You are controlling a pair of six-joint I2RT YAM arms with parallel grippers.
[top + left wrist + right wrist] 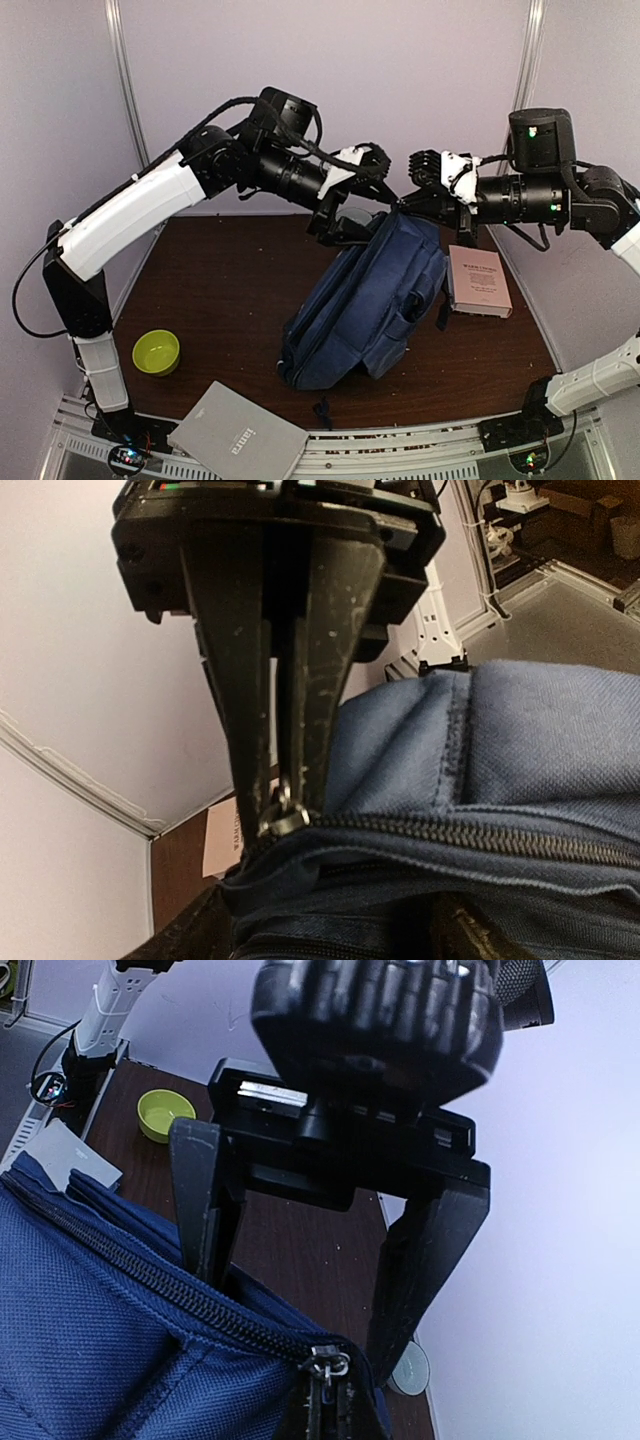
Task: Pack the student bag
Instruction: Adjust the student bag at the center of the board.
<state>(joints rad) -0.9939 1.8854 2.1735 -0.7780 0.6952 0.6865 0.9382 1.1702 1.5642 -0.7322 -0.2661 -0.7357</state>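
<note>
Zipper pull (283, 818) pinched in left pincer (285, 815); right pincer (295, 1310) gapes wide opposite, astride top of student bag (370, 300); pink book (478, 280) on bench (230, 290) below.

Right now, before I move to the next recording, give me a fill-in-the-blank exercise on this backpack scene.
1. The left gripper is shut on the ___ of the backpack.
2. The right gripper has its jaws ___, one finger on each side of the backpack's top edge.
3. In the top view, the pink book lies to the ___ of the backpack.
4. The bowl is ___ in colour.
Missing words: zipper pull; open; right; green.
</note>
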